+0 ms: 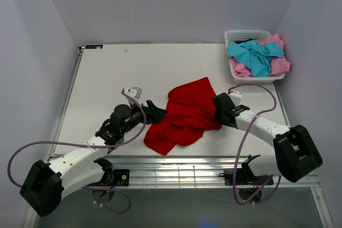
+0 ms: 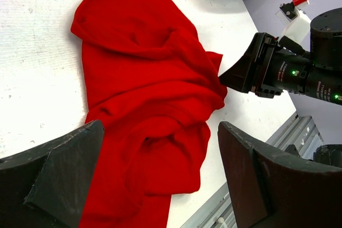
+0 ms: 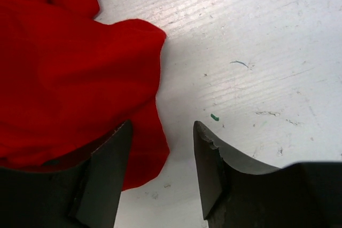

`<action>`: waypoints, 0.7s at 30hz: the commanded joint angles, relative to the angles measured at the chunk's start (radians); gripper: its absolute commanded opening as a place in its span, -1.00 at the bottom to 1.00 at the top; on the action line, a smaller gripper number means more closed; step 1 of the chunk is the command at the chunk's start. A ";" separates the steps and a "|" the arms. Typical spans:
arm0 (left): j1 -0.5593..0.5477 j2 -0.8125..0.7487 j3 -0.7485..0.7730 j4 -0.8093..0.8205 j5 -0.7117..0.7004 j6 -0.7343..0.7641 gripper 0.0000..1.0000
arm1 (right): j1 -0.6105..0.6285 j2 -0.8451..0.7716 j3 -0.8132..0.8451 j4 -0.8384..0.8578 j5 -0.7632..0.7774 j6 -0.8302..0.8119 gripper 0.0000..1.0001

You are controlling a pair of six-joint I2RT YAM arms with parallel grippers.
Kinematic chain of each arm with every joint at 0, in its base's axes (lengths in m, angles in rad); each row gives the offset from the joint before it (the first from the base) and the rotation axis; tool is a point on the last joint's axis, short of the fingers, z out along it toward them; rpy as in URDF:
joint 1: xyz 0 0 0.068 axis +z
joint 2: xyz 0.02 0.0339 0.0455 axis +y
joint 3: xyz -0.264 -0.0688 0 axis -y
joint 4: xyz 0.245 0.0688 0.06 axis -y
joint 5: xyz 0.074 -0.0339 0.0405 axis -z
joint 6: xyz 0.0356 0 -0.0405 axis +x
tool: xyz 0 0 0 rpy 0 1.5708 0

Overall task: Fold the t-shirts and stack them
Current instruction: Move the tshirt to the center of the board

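The large red t-shirt (image 1: 184, 116) is lying crumpled in the middle of the white table (image 1: 133, 73), toward its near edge, with one end trailing down to the front rail. The left arm is reaching forward and to the right from its base, low over the table, and its left gripper (image 1: 157, 113) is pointing at the shirt's left edge. In the left wrist view its jaws are standing wide apart, holding nothing, with the bunched red cloth (image 2: 144, 94) lying under the gap between them. The right arm is stretching leftward from its base with the elbow low, bringing the right gripper (image 1: 219, 108) up against the shirt's right edge. In the right wrist view its jaws are standing partly apart with bare table showing between them; the red cloth (image 3: 64, 78) is lying beside and under one finger (image 3: 104, 169), and nothing is gripped. At the far right corner a white basket (image 1: 235, 38) is holding the turquoise t-shirt (image 1: 256, 54) and the pink t-shirt (image 1: 280, 65), heaped loosely together.
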 commanded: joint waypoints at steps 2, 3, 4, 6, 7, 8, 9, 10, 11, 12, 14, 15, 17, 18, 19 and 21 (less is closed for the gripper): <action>-0.006 -0.037 -0.003 -0.020 -0.021 0.003 0.96 | -0.010 0.017 -0.017 0.128 -0.043 -0.027 0.05; -0.006 -0.039 -0.003 -0.023 -0.023 0.005 0.96 | -0.010 0.019 -0.020 0.140 -0.049 -0.031 0.01; -0.005 -0.040 -0.003 -0.027 -0.024 0.005 0.96 | -0.013 0.028 -0.020 0.150 -0.061 -0.035 -0.02; -0.006 -0.045 -0.003 -0.031 -0.026 0.005 0.96 | -0.018 0.045 -0.016 0.162 -0.069 -0.043 -0.03; -0.005 -0.045 -0.004 -0.034 -0.026 0.005 0.96 | -0.019 0.050 -0.012 0.160 -0.072 -0.043 -0.03; -0.006 -0.048 -0.004 -0.035 -0.027 0.005 0.96 | -0.019 0.054 -0.008 0.162 -0.075 -0.043 0.03; -0.006 -0.051 -0.004 -0.037 -0.027 0.005 0.96 | -0.021 0.060 -0.005 0.162 -0.075 -0.044 0.07; -0.005 -0.053 -0.006 -0.040 -0.030 0.005 0.96 | -0.021 0.062 -0.003 0.165 -0.077 -0.043 0.11; -0.006 -0.056 -0.007 -0.041 -0.032 0.005 0.96 | -0.021 0.067 -0.002 0.165 -0.077 -0.044 0.18; -0.005 -0.057 -0.009 -0.043 -0.033 0.005 0.96 | -0.021 0.071 0.000 0.170 -0.075 -0.045 0.20; -0.006 -0.057 -0.007 -0.044 -0.035 0.005 0.96 | -0.024 0.080 0.000 0.177 -0.081 -0.046 0.19; -0.006 -0.059 -0.009 -0.046 -0.035 0.005 0.96 | -0.027 0.091 -0.006 0.194 -0.087 -0.049 0.16; -0.006 -0.060 -0.007 -0.047 -0.035 0.005 0.96 | -0.031 0.103 -0.014 0.211 -0.109 -0.051 -0.05; -0.005 -0.060 -0.006 -0.049 -0.037 0.005 0.96 | -0.033 0.114 -0.023 0.226 -0.118 -0.052 -0.13; -0.006 -0.062 -0.006 -0.054 -0.038 0.006 0.96 | -0.036 0.122 -0.026 0.232 -0.141 -0.054 -0.22; -0.006 -0.065 -0.004 -0.058 -0.044 0.008 0.96 | -0.036 0.137 -0.031 0.243 -0.156 -0.058 -0.44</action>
